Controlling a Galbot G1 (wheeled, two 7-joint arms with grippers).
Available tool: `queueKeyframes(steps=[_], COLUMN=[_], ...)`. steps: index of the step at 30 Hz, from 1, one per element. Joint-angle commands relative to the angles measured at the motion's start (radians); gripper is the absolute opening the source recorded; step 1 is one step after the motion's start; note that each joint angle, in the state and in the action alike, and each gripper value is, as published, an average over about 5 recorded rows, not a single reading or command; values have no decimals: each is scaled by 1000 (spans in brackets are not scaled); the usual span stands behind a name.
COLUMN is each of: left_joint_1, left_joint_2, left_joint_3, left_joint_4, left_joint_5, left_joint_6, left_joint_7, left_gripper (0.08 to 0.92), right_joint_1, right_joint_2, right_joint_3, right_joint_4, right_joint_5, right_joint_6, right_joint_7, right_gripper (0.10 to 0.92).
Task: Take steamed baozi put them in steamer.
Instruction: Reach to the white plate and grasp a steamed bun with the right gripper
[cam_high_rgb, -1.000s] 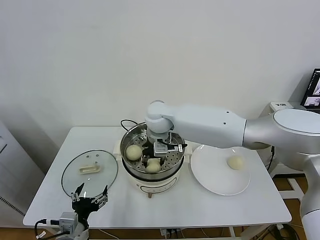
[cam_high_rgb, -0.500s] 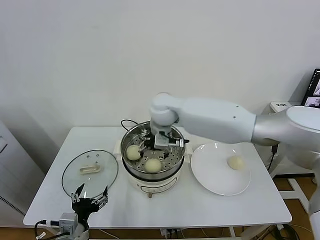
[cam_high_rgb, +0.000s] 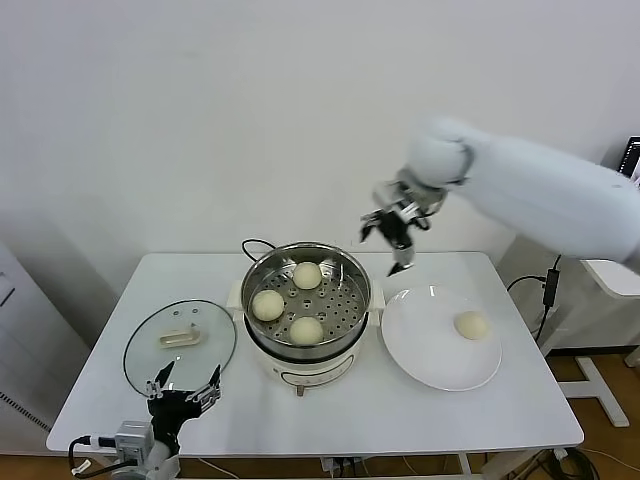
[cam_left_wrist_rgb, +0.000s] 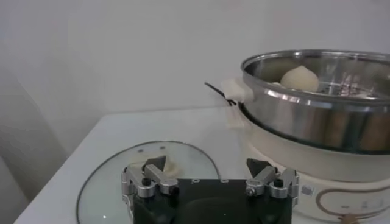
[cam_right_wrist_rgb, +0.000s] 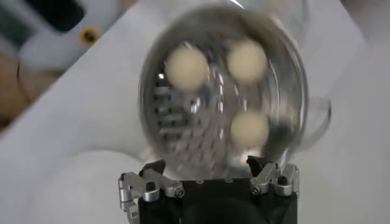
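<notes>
Hovering high in the air between the steamer (cam_high_rgb: 306, 312) and the white plate (cam_high_rgb: 441, 340), the right end effector (cam_high_rgb: 395, 228) has its fingers spread wide and carries nothing. Three steamed baozi sit on the perforated tray inside the steel pot: one at the back (cam_high_rgb: 307, 275), one toward the robot's left (cam_high_rgb: 267, 305) and one at the front (cam_high_rgb: 306, 330), each apart from the others. A fourth bun (cam_high_rgb: 471, 325) lies alone on the plate, on the robot's right side of the white worktop (cam_high_rgb: 380, 410). The glass lid (cam_high_rgb: 180, 345) rests flat on the worktop to the left of the steamer. The left end effector (cam_high_rgb: 182, 392) waits low at the near edge, just in front of the lid, fingers also spread and empty.
</notes>
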Motion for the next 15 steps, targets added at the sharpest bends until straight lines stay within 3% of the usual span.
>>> queueKeyframes(steps=[1, 7, 15], left_joint_1=[-3, 23, 45], left_joint_2=[6, 9, 12], left_joint_3=[-1, -1, -5], left_joint_4=[0, -25, -34], left_joint_5=[-47, -65, -83], left_joint_6=[10, 30, 29], left_joint_7=[6, 6, 7], left_gripper=[823, 823, 823], right_joint_1=[-93, -361, -664], right_joint_2=[-247, -269, -153], right_joint_3=[94, 277, 563], right_joint_4=[-49, -79, -239], right_joint_5=[-82, -295, -475], right_joint_6=[-71, 0, 156], right_joint_7=[-45, -46, 15], right_gripper=[823, 823, 823])
